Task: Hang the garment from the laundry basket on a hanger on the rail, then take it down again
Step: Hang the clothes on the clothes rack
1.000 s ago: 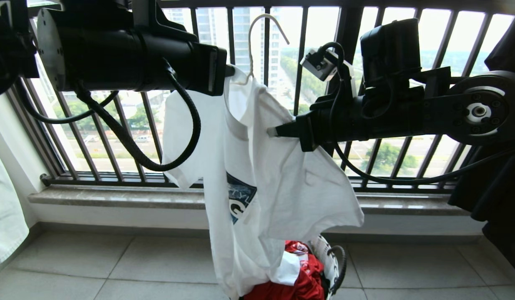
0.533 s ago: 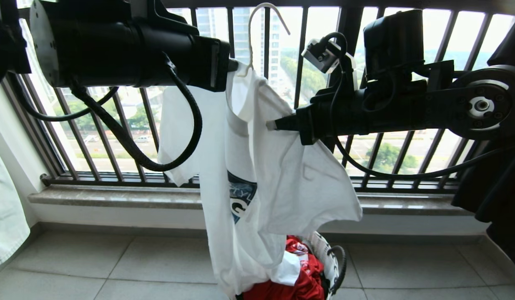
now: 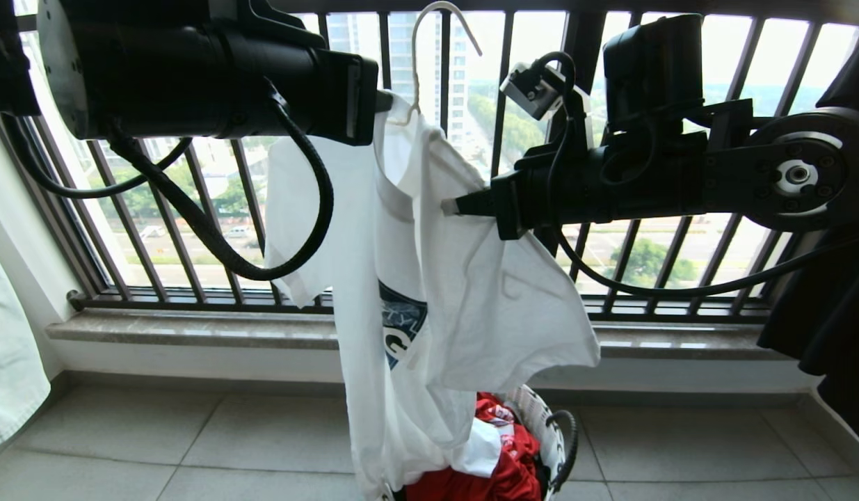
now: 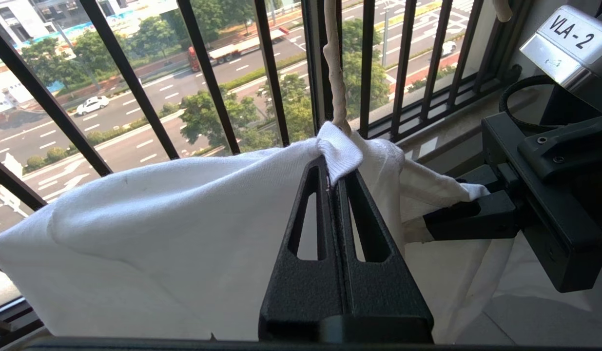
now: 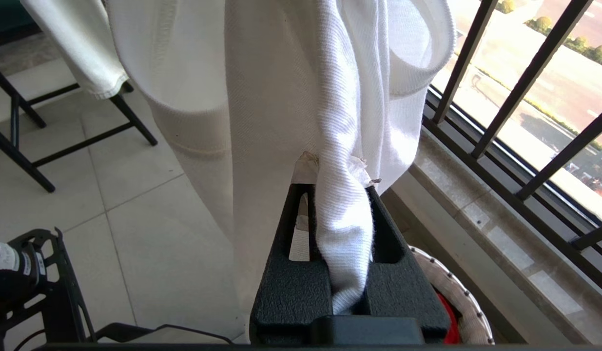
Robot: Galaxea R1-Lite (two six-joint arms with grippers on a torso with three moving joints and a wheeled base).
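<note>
Balcony railing behind: limp, light garment (image 3: 429, 278), above laundry basket (image 3: 551, 424), clamped by left tool (image 4: 336, 170) and right tool (image 5: 337, 190); grip cloth.

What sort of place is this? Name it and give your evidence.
Probably a high-rise apartment's laundry balcony: a black barred window railing overlooks streets far below, a laundry basket of clothes stands on the tiled floor, and a wet-looking T-shirt hangs from a hanger.

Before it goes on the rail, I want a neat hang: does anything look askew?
Yes. The T-shirt sits lopsided on the hanger: bunched at the hook, twisted so the logo folds inward, its hem hanging above the basket. Both end effectors, left and right, pinch cloth.
</note>
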